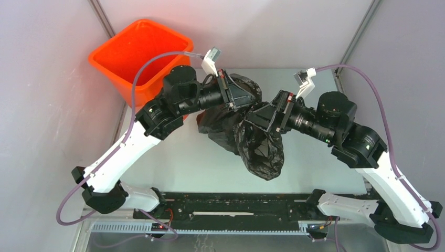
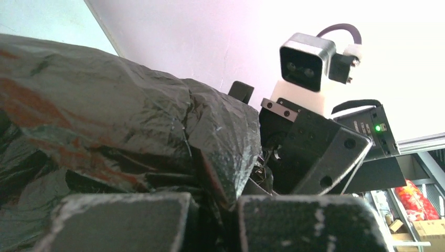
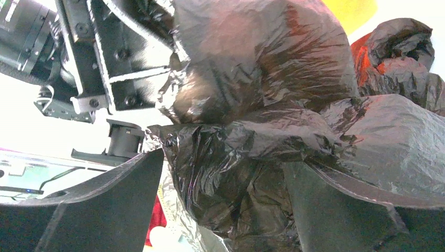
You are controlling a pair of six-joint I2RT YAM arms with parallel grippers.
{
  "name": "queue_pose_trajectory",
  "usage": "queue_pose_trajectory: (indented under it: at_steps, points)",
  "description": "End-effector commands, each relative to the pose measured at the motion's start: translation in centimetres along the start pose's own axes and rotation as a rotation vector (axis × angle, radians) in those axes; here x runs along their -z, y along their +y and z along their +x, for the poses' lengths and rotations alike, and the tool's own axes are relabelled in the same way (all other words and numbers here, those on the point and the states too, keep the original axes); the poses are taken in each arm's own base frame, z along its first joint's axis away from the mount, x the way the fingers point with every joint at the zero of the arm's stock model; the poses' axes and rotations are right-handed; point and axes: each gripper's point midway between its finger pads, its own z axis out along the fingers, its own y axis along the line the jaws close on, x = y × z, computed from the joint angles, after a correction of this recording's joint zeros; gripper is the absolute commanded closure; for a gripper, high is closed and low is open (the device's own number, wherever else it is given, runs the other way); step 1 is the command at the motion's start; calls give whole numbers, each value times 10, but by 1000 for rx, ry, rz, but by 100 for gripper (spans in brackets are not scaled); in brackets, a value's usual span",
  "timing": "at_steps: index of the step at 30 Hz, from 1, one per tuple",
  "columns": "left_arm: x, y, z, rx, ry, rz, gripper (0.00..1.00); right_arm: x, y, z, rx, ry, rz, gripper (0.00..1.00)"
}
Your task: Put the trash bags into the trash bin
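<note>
One trash bag [image 1: 262,152] is seen, black, glossy and crumpled, and one trash bin [image 1: 137,24], bright orange. The bag is found over the middle of the table [image 1: 194,157], between the two grippers, and no part of it is inside the bin. The bin is placed at the far left corner, just behind the left arm, with its mouth turned up.

Two grippers are counted. The left gripper [image 1: 235,94] is closed on the upper part of the bag; in the left wrist view a fold of the black film is pinched between its two fingers [image 2: 126,220]. The right gripper [image 3: 225,163] is held wide, and its two fingers [image 3: 105,205] are seen well apart with a bulge of the bag between them. A firm grip by this gripper is not shown. One lobe of the bag hangs down toward the near edge; whether it touches the table cannot be told.
</note>
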Motion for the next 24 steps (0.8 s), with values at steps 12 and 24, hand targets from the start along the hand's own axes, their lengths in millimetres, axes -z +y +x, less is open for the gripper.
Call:
queue_pose_trajectory:
  at_steps: [12,24]
  points:
    - [-6,-23,-14,36,-29,56,100,-11,0,-21,160,-194,219,2]
    - [-3,-25,-16,22,-37,55,100,-19,4,-28,177,-274,205,52]
